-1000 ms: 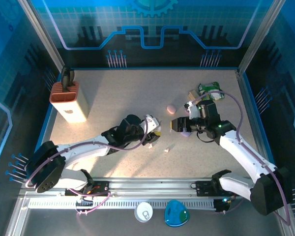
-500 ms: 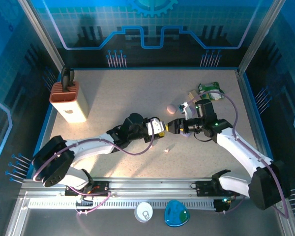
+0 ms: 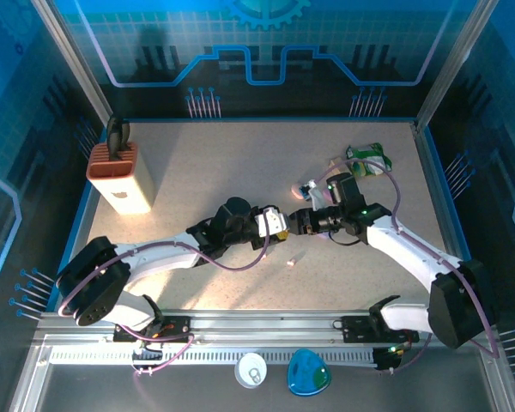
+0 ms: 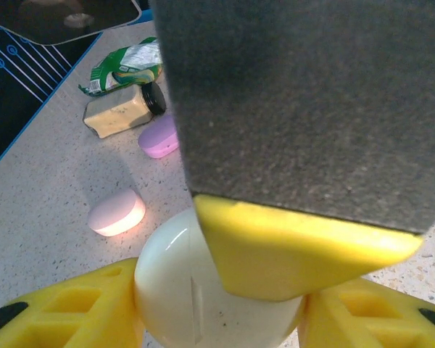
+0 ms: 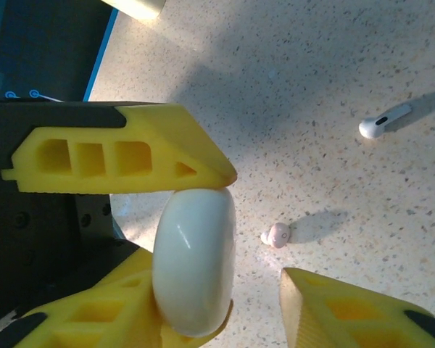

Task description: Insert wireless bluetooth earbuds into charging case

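Observation:
My left gripper (image 4: pixel 217 304) is shut on a white pebble-shaped charging case (image 4: pixel 177 279), lid closed, held off the table at mid-table (image 3: pixel 276 225). My right gripper (image 5: pixel 254 290) is open right next to it (image 3: pixel 299 220). One right finger rests against the white case (image 5: pixel 194 261); the other stands apart. A tiny pink earbud (image 5: pixel 278 234) lies on the table below the gap. A white stemmed earbud (image 5: pixel 383 121) lies further off, also seen near the front (image 3: pixel 289 262). A closed pink case (image 4: pixel 117 212) and a lilac case (image 4: pixel 158 139) lie beyond.
A beige bottle (image 4: pixel 119 114) and a green packet (image 4: pixel 127 64) lie at the back right, the packet (image 3: pixel 366 154) near the wall. A tan block holder (image 3: pixel 120 176) stands at the far left. Two round items (image 3: pixel 251 371) (image 3: pixel 308 373) sit in front of the rail.
The right gripper has moved left until it meets the left gripper. The left gripper shifted slightly right with the white case.

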Robot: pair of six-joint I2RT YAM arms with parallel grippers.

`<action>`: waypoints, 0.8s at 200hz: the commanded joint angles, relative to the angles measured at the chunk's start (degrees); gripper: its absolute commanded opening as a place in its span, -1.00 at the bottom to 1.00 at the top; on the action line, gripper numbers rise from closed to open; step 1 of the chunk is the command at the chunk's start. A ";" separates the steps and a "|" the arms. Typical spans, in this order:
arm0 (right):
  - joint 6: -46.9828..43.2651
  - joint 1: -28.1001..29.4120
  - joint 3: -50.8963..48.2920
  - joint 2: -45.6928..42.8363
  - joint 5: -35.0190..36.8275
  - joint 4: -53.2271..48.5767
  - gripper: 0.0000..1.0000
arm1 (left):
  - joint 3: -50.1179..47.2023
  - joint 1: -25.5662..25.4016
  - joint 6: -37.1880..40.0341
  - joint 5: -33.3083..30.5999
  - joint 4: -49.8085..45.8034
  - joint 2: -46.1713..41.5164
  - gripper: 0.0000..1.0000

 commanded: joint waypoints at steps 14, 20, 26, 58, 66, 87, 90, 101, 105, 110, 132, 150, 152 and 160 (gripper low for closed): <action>-0.22 0.36 1.17 0.97 3.84 0.91 -0.39 | 1.55 -1.06 1.25 3.78 1.94 -0.17 0.01; -0.34 0.36 1.17 0.77 4.01 0.94 -0.45 | 1.47 -1.08 1.07 3.73 2.17 -0.17 0.01; -0.54 0.36 1.00 0.46 4.05 1.16 -0.51 | 1.23 -1.07 0.60 3.73 2.74 -0.26 0.02; -1.73 0.29 -1.38 -3.12 3.96 5.08 -0.60 | -0.08 -1.07 -4.81 3.94 6.89 -1.26 0.16; -2.29 0.21 -2.11 -4.37 4.18 6.14 -0.63 | -0.37 -0.99 -6.39 4.29 7.78 -1.61 0.25; -3.01 -0.50 -3.92 -8.04 4.53 8.84 -0.70 | -1.64 -0.83 -11.90 4.96 11.28 -3.03 0.57; -3.07 -0.71 -4.18 -8.52 4.50 9.22 -0.71 | -1.89 -0.81 -12.87 5.28 11.83 -3.33 0.60; -3.10 -1.39 -5.06 -10.45 4.19 10.57 -0.75 | -2.93 -0.34 -16.41 6.98 14.13 -4.62 0.74; -3.11 -1.64 -5.40 -11.28 4.04 11.26 -0.76 | -3.41 -0.13 -18.03 7.82 15.17 -5.15 0.78; -3.13 -1.95 -6.00 -12.38 3.76 12.30 -0.77 | -3.98 0.22 -20.12 8.67 16.58 -5.69 0.84; -2.53 -3.40 -8.94 -16.96 1.83 17.69 -0.78 | -6.80 2.45 -30.38 15.32 24.71 -7.21 0.99; -1.97 -4.57 -10.94 -20.26 -1.67 22.44 -0.78 | -8.06 3.85 -37.59 20.85 29.71 -7.89 0.98; -1.82 -4.67 -11.18 -20.57 -2.10 23.01 -0.78 | -8.15 3.94 -38.19 21.39 30.11 -7.96 0.99; -1.52 -4.95 -11.92 -21.84 -3.90 25.48 -0.78 | -8.51 4.26 -40.07 23.32 31.46 -8.37 0.99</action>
